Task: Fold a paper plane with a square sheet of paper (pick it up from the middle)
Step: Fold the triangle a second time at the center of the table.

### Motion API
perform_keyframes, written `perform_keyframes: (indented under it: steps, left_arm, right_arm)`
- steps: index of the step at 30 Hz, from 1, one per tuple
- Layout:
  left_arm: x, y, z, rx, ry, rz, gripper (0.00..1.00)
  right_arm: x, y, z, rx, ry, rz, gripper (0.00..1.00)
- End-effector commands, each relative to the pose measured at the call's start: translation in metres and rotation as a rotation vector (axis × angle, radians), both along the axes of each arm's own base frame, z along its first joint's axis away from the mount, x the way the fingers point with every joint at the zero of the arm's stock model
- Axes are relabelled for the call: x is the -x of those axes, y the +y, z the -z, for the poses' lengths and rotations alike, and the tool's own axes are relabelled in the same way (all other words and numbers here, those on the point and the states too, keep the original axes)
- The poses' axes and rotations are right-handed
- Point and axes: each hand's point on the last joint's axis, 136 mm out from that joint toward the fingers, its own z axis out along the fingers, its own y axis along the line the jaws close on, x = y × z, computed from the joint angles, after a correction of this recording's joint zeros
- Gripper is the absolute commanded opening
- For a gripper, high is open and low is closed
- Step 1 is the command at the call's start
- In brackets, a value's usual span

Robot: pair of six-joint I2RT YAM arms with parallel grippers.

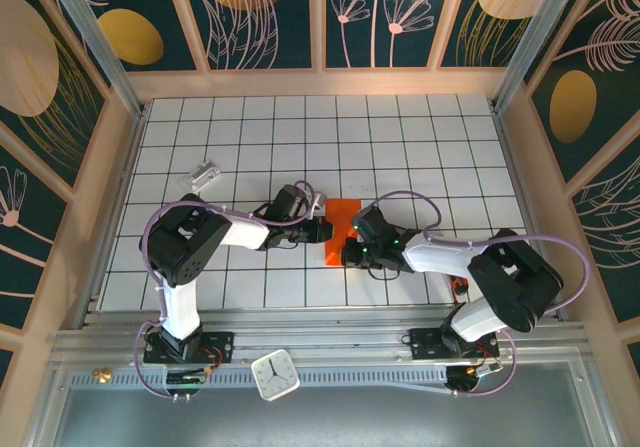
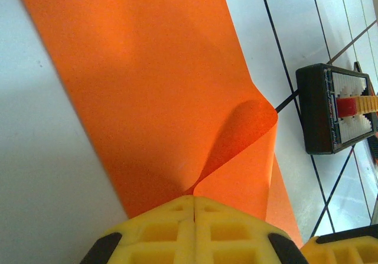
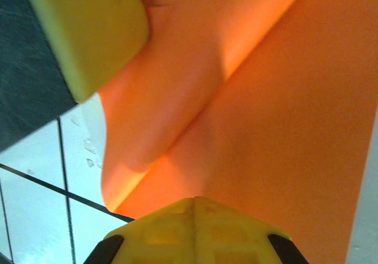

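the square sheet of paper [image 1: 345, 215] lay flat on the worktop [image 1: 430, 157] between the two arms, already narrowed to a strip. its long axis ran front to back, across the reach of both arms.

the left fingers [image 2: 177, 217] were pressed together with no gap. their tips sat at the near edge of the sheet, which stretched ahead of them and off to the left. just ahead and to their right a loose flap [image 2: 245, 131] curled up off the sheet, its root meeting the tips right at their seam. whether any paper was nipped between them could not be told.

the right fingers [image 3: 177, 220] were together as well, tips on the sheet. the same raised fold lay ahead and to their left, where the left fingers showed beyond it.

so the flap stood between the two sets of fingers, touching distance from both, and neither arm looked clearly nearer. by my judgement the coming move turned on that flap — it still needed laying down and pressing along the strip's length, so a stroke front to back would suit better than a sideways one.

a small black tray [image 2: 331, 107] sat ahead and to the right of the left fingers, clear of the paper.
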Motion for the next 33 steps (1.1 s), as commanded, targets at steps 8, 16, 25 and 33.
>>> perform_keyframes:
  steps: [8, 16, 25, 33]
  left_arm:
    - [0.012, 0.02, 0.042, -0.119, 0.073, -0.034, 0.0]
    - [0.012, 0.02, 0.042, -0.12, 0.075, -0.032, 0.0]
    - [0.012, 0.019, 0.041, -0.119, 0.074, -0.027, 0.0]
    - [0.012, 0.02, 0.042, -0.125, 0.074, -0.026, 0.0]
  right_arm:
    - [-0.003, 0.037, -0.04, -0.234, -0.062, -0.019, 0.0]
    - [-0.003, 0.048, -0.027, -0.226, -0.042, -0.031, 0.0]
    - [-0.001, 0.044, -0.002, -0.165, -0.008, -0.031, 0.0]
    - [0.012, 0.028, 0.019, -0.103, 0.039, -0.029, 0.0]
